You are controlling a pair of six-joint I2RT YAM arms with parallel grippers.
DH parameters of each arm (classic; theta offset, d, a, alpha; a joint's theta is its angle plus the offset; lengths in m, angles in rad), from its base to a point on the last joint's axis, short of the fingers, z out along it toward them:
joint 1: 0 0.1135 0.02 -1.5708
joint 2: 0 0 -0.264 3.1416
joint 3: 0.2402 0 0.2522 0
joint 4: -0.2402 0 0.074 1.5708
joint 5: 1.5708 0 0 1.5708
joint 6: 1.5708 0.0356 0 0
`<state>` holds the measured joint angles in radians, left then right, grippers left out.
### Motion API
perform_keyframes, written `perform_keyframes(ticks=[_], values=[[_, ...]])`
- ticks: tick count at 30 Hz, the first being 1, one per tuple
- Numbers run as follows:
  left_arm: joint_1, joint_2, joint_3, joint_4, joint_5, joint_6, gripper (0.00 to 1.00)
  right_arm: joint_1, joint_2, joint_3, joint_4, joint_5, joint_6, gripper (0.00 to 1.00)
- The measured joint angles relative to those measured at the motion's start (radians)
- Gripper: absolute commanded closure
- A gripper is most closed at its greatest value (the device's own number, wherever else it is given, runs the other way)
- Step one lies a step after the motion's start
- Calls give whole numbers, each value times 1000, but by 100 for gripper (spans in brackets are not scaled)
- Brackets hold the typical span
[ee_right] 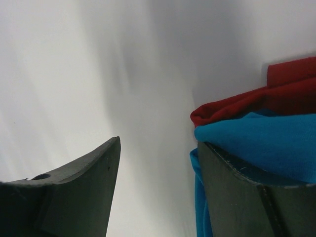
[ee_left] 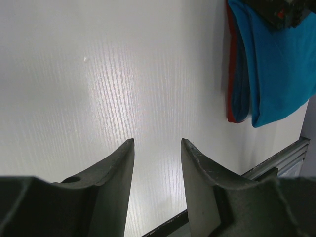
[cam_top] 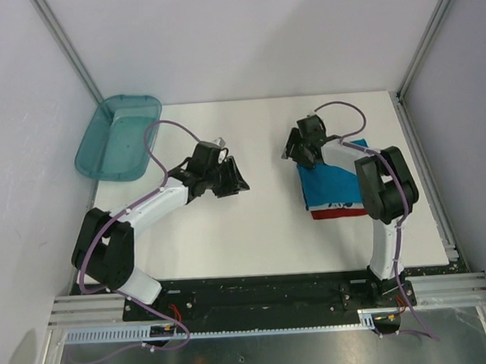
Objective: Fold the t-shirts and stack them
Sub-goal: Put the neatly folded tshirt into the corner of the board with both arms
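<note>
Two arms were bolted at the near edge of the white table (cam_top: 254, 231), one gripper on each. To the near right lay one stack of two t-shirts. The teal-blue t-shirt (cam_top: 330, 183) was on top, folded. Under it the red t-shirt (cam_top: 343, 202) showed as a strip along the stack's near side, with a white band beside it. The dark print on that white band was too small to read, and no other lettering could be made out.

Farther back, near the middle of the table, the left gripper (cam_top: 239, 180) hung over bare table. Its jaws were moderately apart with nothing between them, well apart from the stack to its right. A little farther still, the right gripper (cam_top: 291, 153) sat at the far left corner of the stack. Its jaws were wide and gripped nothing. In the right wrist view one finger stood against the teal-blue cloth and the other over bare table.

At the far left corner one translucent teal bin (cam_top: 113, 144) overhung the table's edge.
</note>
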<state>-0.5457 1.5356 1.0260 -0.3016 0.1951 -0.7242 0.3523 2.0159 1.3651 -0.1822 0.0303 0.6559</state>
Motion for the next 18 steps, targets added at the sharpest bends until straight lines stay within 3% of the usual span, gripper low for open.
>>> perform_keyframes(ticks=[18], values=[[0,2,0,0,1,0,53,-195,-399,-466,0,-87,-41,31]])
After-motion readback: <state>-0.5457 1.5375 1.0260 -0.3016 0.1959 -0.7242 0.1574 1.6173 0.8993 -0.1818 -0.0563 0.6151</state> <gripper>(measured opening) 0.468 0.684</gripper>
